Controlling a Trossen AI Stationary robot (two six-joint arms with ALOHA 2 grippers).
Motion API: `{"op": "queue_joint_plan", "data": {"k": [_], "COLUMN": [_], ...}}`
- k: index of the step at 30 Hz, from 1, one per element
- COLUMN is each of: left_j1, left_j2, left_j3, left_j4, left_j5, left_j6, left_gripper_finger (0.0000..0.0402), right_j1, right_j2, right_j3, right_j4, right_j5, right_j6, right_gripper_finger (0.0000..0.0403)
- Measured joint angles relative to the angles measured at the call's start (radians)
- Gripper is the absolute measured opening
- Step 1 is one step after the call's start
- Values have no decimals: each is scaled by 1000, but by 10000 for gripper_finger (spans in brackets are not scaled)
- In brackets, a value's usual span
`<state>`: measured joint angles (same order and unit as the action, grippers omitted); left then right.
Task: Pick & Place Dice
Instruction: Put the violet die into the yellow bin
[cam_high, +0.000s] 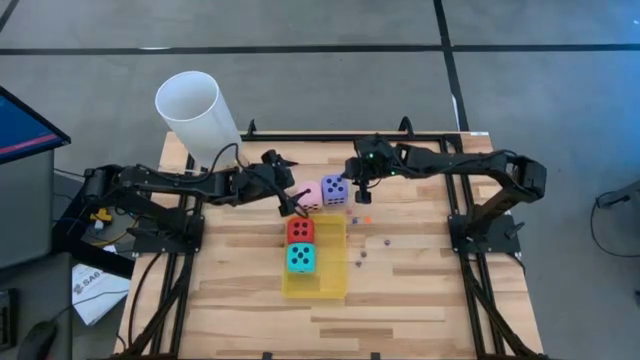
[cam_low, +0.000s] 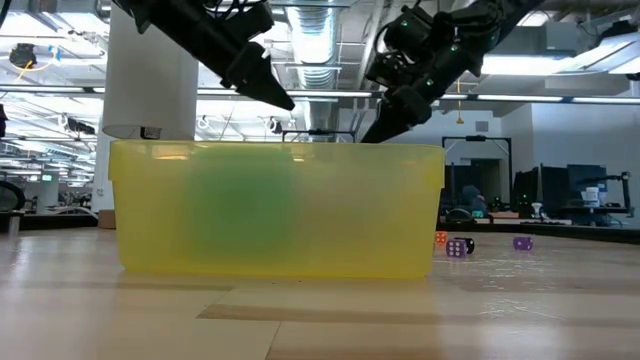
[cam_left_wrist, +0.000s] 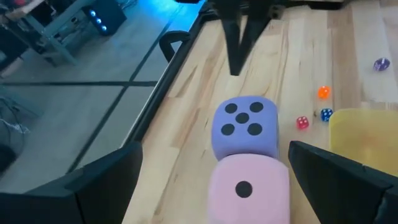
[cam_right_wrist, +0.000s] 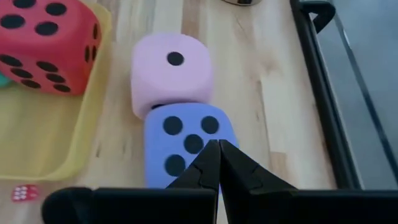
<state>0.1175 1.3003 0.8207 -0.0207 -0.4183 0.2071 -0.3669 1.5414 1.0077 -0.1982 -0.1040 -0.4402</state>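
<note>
Four big soft-looking cubes with dark pips are seen. The red die (cam_high: 300, 231) and cyan die (cam_high: 301, 258) sit in the yellow tray (cam_high: 334, 285), red at the far end. The pink die (cam_high: 309, 194) (one pip up) and purple die (cam_high: 334, 189) (five pips up) are pressed together on the table just beyond the tray. The left gripper (cam_high: 291, 208) is held spread wide beside the pink die, grasping nothing. The right gripper (cam_high: 363, 196) is clenched empty, just beside the purple die. Tiny dice (cam_high: 361, 254) are scattered right of the tray.

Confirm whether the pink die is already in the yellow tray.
No: in the high view the pink die sits on the bare wood beside the purple die, outside the yellow tray that holds the red and cyan ones.
</note>
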Motion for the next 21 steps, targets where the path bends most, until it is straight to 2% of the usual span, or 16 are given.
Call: {"op": "queue_joint_plan", "data": {"k": [12, 21], "left_j1": [7, 7], "left_j2": [0, 0], "left_j3": [0, 0], "left_j4": [1, 3], "left_j5": [0, 0], "left_j6": [22, 21], "left_gripper_finger": [392, 392], "right_j1": [-90, -107], "right_j2": [-9, -10], "right_j3": [1, 1], "right_j4": [45, 24], "right_j5": [0, 0], "right_j6": [44, -36], "right_gripper_finger": [0, 0]}}
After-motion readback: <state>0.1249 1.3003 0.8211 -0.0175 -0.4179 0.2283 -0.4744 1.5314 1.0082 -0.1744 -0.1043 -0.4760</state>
